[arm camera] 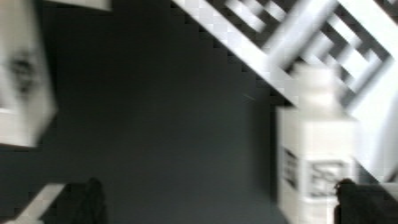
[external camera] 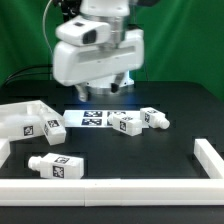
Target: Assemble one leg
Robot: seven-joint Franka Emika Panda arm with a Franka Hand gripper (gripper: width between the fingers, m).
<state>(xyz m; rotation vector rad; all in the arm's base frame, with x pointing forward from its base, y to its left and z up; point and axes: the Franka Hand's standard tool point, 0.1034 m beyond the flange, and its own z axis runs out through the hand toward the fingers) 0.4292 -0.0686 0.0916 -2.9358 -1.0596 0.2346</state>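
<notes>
Over bare table right by the marker board [external camera: 92,117] hangs the gripper [arm camera: 222,205], jaws spread wide with nothing between them. The nearest leg [external camera: 129,123] lies flat just beside the board's end, close to one finger [arm camera: 366,203]. The wrist view's pretty blurry, so can't tell if they touch.

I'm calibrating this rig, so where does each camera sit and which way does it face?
Exterior view: off the arm, angled down across the table; shows the arm's white wrist and end effector.
Wrist view: on the wrist, looking down at the table; only the end effector's fingertips show.
Shared: the marker board and a leg beside it.
</notes>
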